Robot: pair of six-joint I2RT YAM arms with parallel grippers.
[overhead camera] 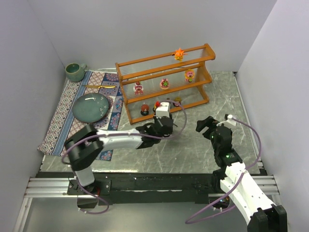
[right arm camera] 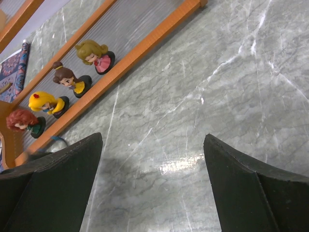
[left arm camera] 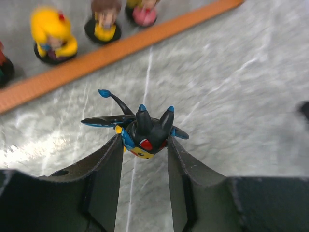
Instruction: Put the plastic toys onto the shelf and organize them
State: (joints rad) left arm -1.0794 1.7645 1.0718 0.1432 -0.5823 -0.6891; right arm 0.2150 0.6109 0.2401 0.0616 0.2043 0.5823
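We are looking at the left claw [left arm camera: 143, 141], which is gripping a black toy [left arm camera: 145, 129] with blue tips on its ears and tail. Both fingers [left arm camera: 108, 174] are pressing on its sides, just in front of the near rail of the shelf [left arm camera: 111, 54]. This toy is hanging clear above the grey marble worktop [left arm camera: 241, 87]. The shelf is standing at the far side of the worktop, slightly turned, and other plastic toys are sitting on it. On the bottom tier four figurines are standing in a row: a blond figurine [right arm camera: 96, 54] in a pink dress, a brown-haired figurine [right arm camera: 71, 79] in a yellow dress, a yellow-haired figurine [right arm camera: 46, 103] and a red-haired figurine [right arm camera: 23, 121]. On the middle tier three small toys [overhead camera: 165, 83] are standing apart from each other, and an orange toy [overhead camera: 179, 54] is standing alone on the top tier. The right claw [right arm camera: 153, 140] is hanging wide open over the worktop on the right side, near the shelf but well apart from the toys, and it is holding nothing. At the far left a patterned cloth mat [overhead camera: 60, 118] is lying on the worktop. A green plate [overhead camera: 91, 107] is resting on it, and a green cup [overhead camera: 75, 71] is standing at its far end.
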